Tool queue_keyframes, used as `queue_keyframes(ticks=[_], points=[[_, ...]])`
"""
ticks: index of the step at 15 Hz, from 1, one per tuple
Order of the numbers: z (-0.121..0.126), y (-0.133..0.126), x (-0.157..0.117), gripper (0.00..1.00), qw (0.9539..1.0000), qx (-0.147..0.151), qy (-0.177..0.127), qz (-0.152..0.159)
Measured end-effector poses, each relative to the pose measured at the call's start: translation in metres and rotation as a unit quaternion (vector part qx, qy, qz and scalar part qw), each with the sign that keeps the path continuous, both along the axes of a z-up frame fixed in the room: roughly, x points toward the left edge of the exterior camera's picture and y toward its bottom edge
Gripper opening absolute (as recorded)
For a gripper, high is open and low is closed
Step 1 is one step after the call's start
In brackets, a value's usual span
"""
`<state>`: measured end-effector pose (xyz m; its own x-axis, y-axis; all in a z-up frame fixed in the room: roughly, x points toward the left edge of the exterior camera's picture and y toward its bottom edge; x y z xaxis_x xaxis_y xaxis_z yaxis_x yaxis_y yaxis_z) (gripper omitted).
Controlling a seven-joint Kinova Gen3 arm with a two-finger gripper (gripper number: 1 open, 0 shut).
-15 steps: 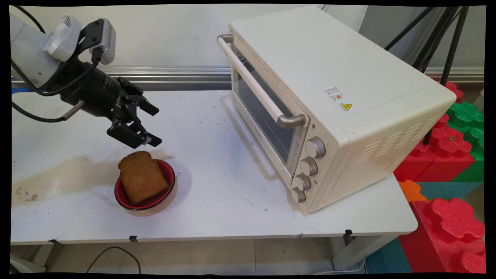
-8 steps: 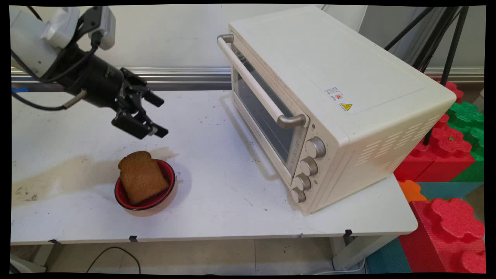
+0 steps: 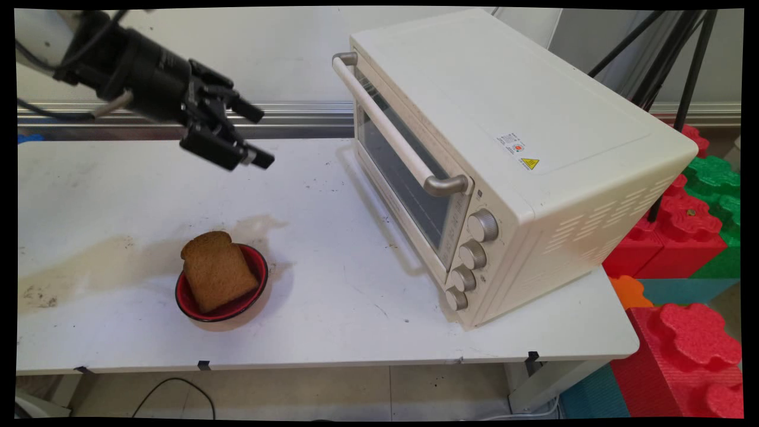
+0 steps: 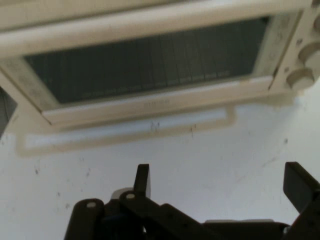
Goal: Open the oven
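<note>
One white table (image 3: 332,332) carries one cream toaster oven (image 3: 510,160), the largest thing on it, set at an angle on the right half with its glass door (image 3: 400,172) shut. A single long handle (image 3: 388,127) runs across the door, and four round knobs (image 3: 471,258) stand in a column at its near end. In the hand view the oven's door (image 4: 150,62) fills the top, with two knobs (image 4: 302,75) at the right edge.

One black gripper (image 3: 252,135) hangs in the air over the table's far left part, well apart from the oven and pointing toward it, its two fingers (image 3: 260,160) spread wide with nothing between them. The hand view shows the same gripper (image 4: 220,187) above bare tabletop.

One red bowl (image 3: 252,299) sits near the table's front left, holding one slice of brown bread (image 3: 216,273) that leans against its rim.

The tabletop is scuffed, with a brownish stain (image 3: 89,270) left of the bowl. A pale wall with a metal rail (image 3: 296,110) runs behind; red and green foam blocks (image 3: 688,237) pile at the right, beside black tripod legs (image 3: 682,59).
</note>
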<state>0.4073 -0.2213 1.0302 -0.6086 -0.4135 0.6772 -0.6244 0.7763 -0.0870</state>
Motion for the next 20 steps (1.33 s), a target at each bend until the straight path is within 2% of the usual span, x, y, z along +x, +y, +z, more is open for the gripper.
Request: queue_keyframes(ticks=[7, 13, 20], points=[[0.025, -0.005, -0.008, 1.00, 0.9985, -0.035, 0.043, 0.004], [0.039, -0.018, -0.029, 1.00, 0.9978, -0.049, 0.045, 0.005], [0.040, -0.050, -0.059, 1.00, 0.9975, -0.053, 0.045, 0.014]])
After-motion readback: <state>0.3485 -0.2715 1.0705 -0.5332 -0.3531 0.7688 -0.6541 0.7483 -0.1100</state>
